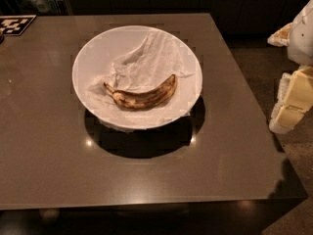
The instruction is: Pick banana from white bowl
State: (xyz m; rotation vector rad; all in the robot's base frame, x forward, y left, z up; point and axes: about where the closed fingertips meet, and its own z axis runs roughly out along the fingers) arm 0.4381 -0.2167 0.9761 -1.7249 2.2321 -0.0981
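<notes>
The banana (143, 95) is curved and yellow-brown with dark blotches. It lies in the front half of the white bowl (93, 58), on crumpled white paper (146, 58), with its stem tip pointing left. The bowl stands in the middle of the brown table (44, 146). My gripper (292, 101), white and pale yellow, hangs at the right edge of the view, beyond the table's right side. It is well to the right of the bowl and apart from it, holding nothing that I can see.
A black-and-white marker tag (14, 24) lies at the table's far left corner. The table's right edge runs diagonally next to the gripper, with speckled floor (264, 67) beyond it. Dark cabinets stand behind the table.
</notes>
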